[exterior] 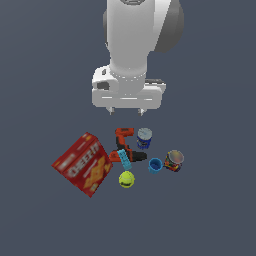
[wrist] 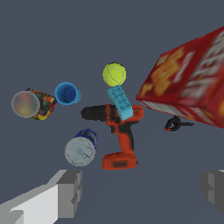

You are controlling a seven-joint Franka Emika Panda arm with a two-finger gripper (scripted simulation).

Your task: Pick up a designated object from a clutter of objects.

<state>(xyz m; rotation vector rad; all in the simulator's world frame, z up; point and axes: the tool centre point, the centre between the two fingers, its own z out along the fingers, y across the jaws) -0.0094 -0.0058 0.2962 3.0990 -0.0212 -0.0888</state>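
The designated object, a small dark blue can (exterior: 144, 138) with a silver-grey top, stands upright in the clutter, next to the orange-black drill (exterior: 125, 145). It also shows in the wrist view (wrist: 81, 148). My gripper (exterior: 127, 110) hangs above the clutter, above the drill and the can, open and empty. Its two fingers (wrist: 65, 192) show wide apart in the wrist view, with nothing between them.
A large red cracker box (exterior: 82, 163) lies at the exterior view's left. A blue block (exterior: 124, 158) leans on the drill. A yellow-green ball (exterior: 126, 179), a light-blue cup (exterior: 155, 165) and a multicoloured can (exterior: 174, 160) lie nearby. A small black clamp (wrist: 175, 124) lies by the box.
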